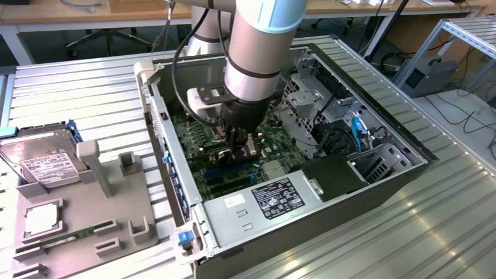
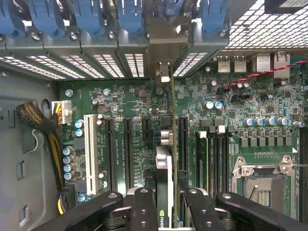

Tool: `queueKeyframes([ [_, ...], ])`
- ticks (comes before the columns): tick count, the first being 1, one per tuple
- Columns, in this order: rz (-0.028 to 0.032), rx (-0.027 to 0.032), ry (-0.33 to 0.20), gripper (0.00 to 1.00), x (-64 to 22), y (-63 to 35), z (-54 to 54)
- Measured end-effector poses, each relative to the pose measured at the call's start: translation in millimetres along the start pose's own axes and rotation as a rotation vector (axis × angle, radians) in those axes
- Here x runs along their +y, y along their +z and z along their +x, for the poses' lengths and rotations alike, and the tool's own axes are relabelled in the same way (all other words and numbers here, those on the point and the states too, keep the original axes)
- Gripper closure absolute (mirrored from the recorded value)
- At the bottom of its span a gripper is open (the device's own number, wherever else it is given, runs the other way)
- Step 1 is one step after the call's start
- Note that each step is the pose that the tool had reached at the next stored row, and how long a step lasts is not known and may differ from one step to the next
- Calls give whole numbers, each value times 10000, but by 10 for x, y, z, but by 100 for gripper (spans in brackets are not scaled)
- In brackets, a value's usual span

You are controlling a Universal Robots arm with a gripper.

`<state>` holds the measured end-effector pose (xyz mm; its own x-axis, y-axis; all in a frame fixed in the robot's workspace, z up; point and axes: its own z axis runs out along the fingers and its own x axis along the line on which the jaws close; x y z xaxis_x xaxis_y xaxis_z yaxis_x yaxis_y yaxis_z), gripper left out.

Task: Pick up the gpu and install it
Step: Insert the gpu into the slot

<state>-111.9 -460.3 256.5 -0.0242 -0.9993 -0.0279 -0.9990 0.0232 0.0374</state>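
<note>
My gripper (image 1: pixel 241 152) reaches down into the open computer case (image 1: pixel 387 174), low over the green motherboard (image 1: pixel 194 131). In the wrist view the gripper (image 2: pixel 168 214) is shut on the gpu (image 2: pixel 165 166), which stands on edge between the black fingers (image 2: pixel 144 207). The card runs lengthwise away from the fingers, over the black expansion slots (image 2: pixel 183 139). Its silver end bracket (image 2: pixel 164 72) reaches the slotted rear wall of the case, under the blue clips (image 2: pixel 130 14). Whether the card's lower edge sits in a slot is hidden.
Outside the case, a grey fixture tray (image 1: pixel 85 209) holds a silver hard drive (image 1: pixel 43 160) and a green memory stick (image 1: pixel 58 239). Inside are the power supply (image 1: pixel 268 200), drive cage (image 1: pixel 306 99), cables (image 1: pixel 356 131), a white slot (image 2: pixel 89 144) and the CPU socket (image 2: pixel 262 178).
</note>
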Motion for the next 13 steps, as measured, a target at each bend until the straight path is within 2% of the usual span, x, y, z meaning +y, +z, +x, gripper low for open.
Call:
queueKeyframes([
  [13, -1, 2, 1, 73, 2, 33, 1],
])
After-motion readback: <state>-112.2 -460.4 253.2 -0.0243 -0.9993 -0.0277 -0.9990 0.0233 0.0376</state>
